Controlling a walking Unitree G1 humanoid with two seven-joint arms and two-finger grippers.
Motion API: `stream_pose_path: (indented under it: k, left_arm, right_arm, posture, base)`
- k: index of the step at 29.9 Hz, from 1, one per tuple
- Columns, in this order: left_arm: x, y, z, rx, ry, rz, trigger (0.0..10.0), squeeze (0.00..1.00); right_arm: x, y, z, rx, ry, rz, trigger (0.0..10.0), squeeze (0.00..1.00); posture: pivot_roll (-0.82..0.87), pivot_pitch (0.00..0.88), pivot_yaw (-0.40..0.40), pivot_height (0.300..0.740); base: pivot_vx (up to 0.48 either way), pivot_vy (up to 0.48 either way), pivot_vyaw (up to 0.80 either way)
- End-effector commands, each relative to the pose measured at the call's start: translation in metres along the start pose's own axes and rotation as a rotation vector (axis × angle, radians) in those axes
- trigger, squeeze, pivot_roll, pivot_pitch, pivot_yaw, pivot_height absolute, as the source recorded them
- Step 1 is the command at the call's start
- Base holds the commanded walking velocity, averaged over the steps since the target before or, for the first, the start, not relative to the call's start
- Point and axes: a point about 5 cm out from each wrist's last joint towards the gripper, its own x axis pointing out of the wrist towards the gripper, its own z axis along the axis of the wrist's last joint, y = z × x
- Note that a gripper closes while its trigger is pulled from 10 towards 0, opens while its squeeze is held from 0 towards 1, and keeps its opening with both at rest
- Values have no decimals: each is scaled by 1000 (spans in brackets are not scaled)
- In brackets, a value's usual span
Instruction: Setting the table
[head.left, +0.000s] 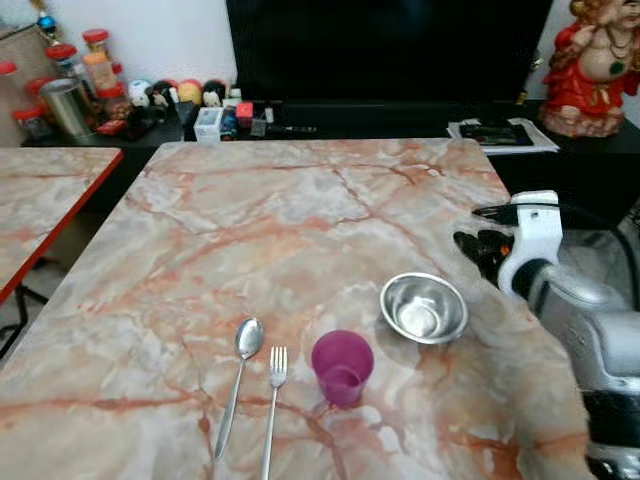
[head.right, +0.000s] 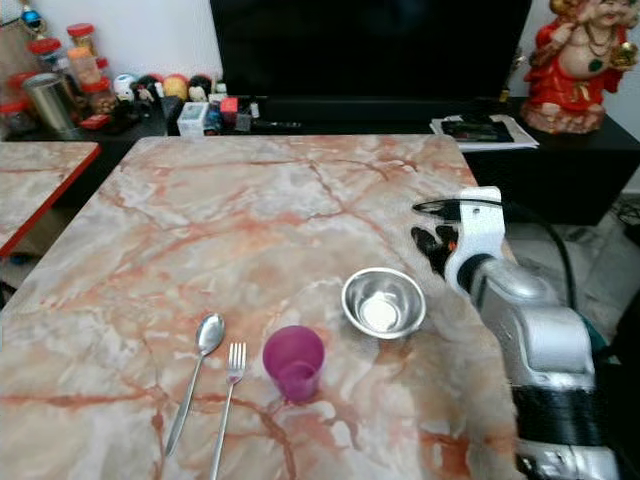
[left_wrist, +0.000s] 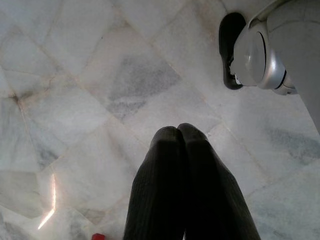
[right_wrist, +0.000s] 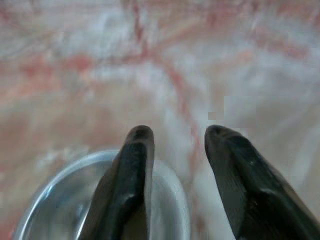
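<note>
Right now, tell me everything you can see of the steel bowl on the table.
The steel bowl is small, round and shiny, apparently polished metal, standing upright and empty on the marbled table near its right edge. The purple cup stands apart to its near left. The right gripper, fingers open, hovers off to its far right without holding it.

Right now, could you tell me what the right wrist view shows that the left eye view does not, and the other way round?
The right wrist view alone shows the right hand up close with its fingers apart, one partly hiding the steel bowl's rim. The left eye view alone shows the spoon, fork and purple cup set in a row, plus the television and statue behind. Both show the bowl and the marble table.
</note>
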Motion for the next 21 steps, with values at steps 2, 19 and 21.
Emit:
stream_pose_path:
  k: [2,19,21]
  left_arm:
    - [0,3,-1,41,11,-6,10000,0]
    - [0,0,1,61,13,-21,10000,0]
    - [0,0,1,63,13,-22,10000,0]
  right_arm:
    - [-5,5,-6,13,49,50,10000,0]
    - [-10,-9,-35,50,196,81,10000,0]
    - [-9,-8,-35,77,195,95,10000,0]
  posture:
    - [-169,38,35,740]
    - [-174,43,23,740]
    - [-176,43,22,740]
  base:
    - [0,0,0]
    - [0,0,0]
    - [0,0,0]
